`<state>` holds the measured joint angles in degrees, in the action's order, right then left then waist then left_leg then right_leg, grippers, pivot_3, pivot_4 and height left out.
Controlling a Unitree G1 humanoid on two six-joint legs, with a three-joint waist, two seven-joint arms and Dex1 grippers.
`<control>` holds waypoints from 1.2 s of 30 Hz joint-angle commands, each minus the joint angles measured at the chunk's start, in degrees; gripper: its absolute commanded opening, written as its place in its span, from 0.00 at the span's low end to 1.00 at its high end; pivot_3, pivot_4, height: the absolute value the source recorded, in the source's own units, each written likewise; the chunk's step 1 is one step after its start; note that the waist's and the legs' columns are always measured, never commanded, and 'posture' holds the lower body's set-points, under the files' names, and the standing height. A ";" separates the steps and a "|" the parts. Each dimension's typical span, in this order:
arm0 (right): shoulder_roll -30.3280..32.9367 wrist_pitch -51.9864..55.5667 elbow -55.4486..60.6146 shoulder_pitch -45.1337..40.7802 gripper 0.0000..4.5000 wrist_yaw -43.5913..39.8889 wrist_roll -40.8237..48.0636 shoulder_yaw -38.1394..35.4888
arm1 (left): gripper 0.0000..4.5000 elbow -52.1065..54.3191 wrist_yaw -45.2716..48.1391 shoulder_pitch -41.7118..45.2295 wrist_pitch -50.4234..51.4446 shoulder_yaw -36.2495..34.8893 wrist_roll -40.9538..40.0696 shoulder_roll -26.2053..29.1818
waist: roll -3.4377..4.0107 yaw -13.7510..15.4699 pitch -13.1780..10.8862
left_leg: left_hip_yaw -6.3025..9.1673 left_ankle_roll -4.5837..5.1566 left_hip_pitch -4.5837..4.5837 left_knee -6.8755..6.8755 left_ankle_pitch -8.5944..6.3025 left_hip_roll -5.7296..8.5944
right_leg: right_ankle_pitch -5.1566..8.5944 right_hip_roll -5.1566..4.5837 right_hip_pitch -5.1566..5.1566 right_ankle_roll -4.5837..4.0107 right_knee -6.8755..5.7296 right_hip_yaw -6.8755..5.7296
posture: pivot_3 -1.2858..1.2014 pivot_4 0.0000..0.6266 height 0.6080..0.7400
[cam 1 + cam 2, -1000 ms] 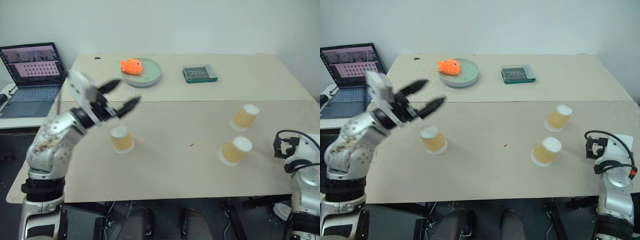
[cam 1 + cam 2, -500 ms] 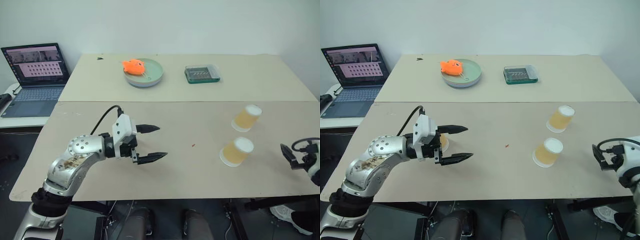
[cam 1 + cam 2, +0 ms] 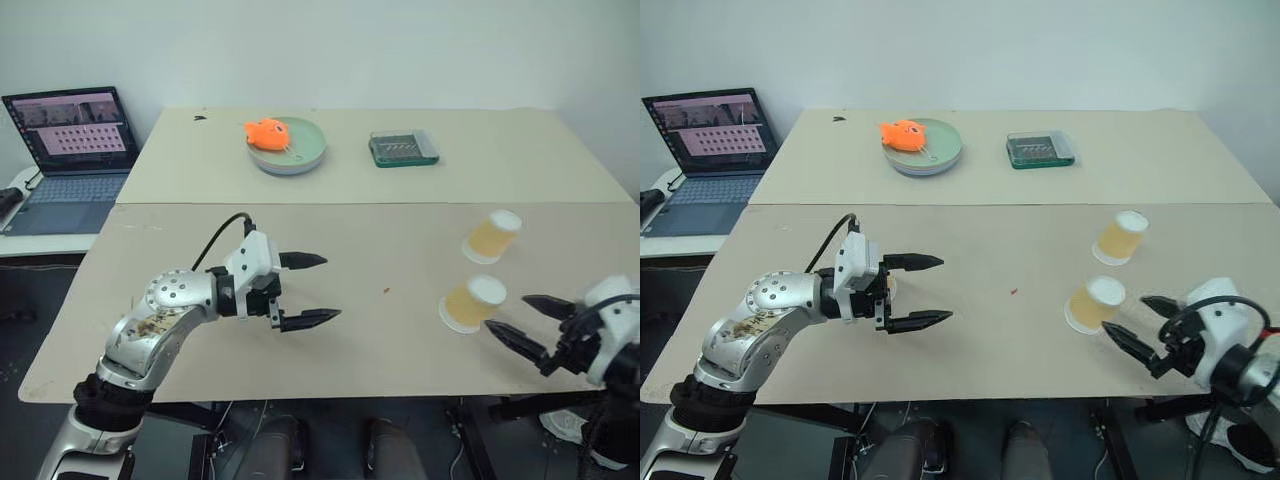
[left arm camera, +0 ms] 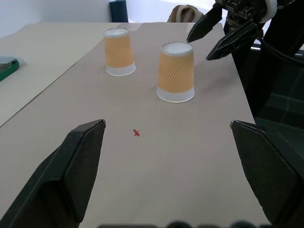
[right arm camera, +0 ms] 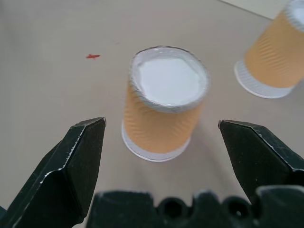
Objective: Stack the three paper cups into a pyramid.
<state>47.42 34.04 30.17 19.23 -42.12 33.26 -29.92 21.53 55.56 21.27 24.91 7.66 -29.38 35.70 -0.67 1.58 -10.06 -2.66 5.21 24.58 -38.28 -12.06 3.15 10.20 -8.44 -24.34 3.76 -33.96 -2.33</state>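
Two of the three paper cups stand upside down near the right edge of the table (image 3: 350,350), each with its long axis upright, wide white rim down on the surface and narrow base up; the nearer cup (image 3: 472,304) sits closer to the front edge, the farther cup (image 3: 491,236) just behind it and slightly nearer the right edge, the two apart and not touching; a third cup (image 3: 888,286) is mostly hidden behind the left gripper (image 3: 306,291), only a sliver showing, so its orientation cannot be told.

The left arm reaches in from the front left corner, forearm low over the table, its gripper pointing roughly level toward the right edge; its black fingers (image 3: 300,261) are spread wide and grasp nothing.

The right gripper (image 3: 530,321) comes in over the front right corner, pointing toward the nearer cup and tilted slightly down; its fingers are also spread wide, the cup lying just ahead of the tips and not touched.

A small red mark (image 3: 385,292) lies on the table between the grippers.
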 commanded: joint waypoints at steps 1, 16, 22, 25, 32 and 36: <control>0.41 -0.30 0.41 -1.23 0.99 0.82 -2.08 1.48 | 1.00 1.85 0.12 0.89 -0.07 -1.35 -0.61 0.16 | 0.00 0.33 0.00 | 0.00 0.00 0.02 0.00 0.00 0.02 | -0.01 0.00 -0.02 0.00 0.01 0.01 | 0.52 0.24 1.00; -2.01 -1.88 -6.57 -11.75 0.99 4.13 -7.81 7.76 | 1.00 3.56 -0.87 -0.16 0.95 -1.96 -0.51 0.27 | -0.01 0.65 -0.01 | 0.00 0.00 0.02 -0.03 0.02 0.02 | -0.02 0.04 0.00 -0.01 -0.01 -0.01 | 0.52 0.24 1.00; -4.71 -2.29 -8.61 -16.55 0.99 5.87 -9.42 11.09 | 1.00 3.39 -1.18 -0.02 1.00 -2.14 -0.37 0.22 | -0.02 0.59 -0.01 | 0.00 0.01 0.01 -0.05 0.02 0.03 | -0.05 0.04 0.00 0.00 -0.02 -0.02 | 0.52 0.24 1.00; -5.53 -2.27 -8.77 -17.12 0.99 5.99 -9.76 11.81 | 1.00 2.79 -0.98 0.10 0.82 -2.28 0.01 0.53 | -0.02 0.72 0.00 | 0.00 0.02 0.02 -0.05 0.03 0.03 | -0.08 0.05 0.00 0.04 -0.03 -0.03 | 0.52 0.24 1.00; -6.64 -2.39 -9.08 -18.80 0.99 6.62 -9.55 12.11 | 1.00 2.35 -0.77 0.49 0.60 -2.26 0.32 0.56 | -0.02 0.66 0.00 | 0.00 0.01 0.01 -0.06 0.03 0.03 | -0.10 0.05 0.00 0.05 -0.04 -0.02 | 0.52 0.24 1.00; -6.91 -2.11 -8.84 -19.72 0.99 6.81 -9.18 11.89 | 1.00 2.05 -0.49 0.54 0.39 -2.25 0.52 0.73 | -0.02 0.66 0.00 | 0.00 0.02 0.01 -0.06 0.03 0.03 | -0.12 0.06 -0.01 0.07 -0.04 -0.03 | 0.52 0.24 1.00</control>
<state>40.79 32.93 20.35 0.60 -35.88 23.68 -16.56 22.88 54.71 20.86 26.36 6.50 -29.14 35.99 -0.69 2.23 -10.06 -2.66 5.23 24.59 -38.34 -12.03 3.18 10.05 -8.38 -24.35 3.88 -34.00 -2.36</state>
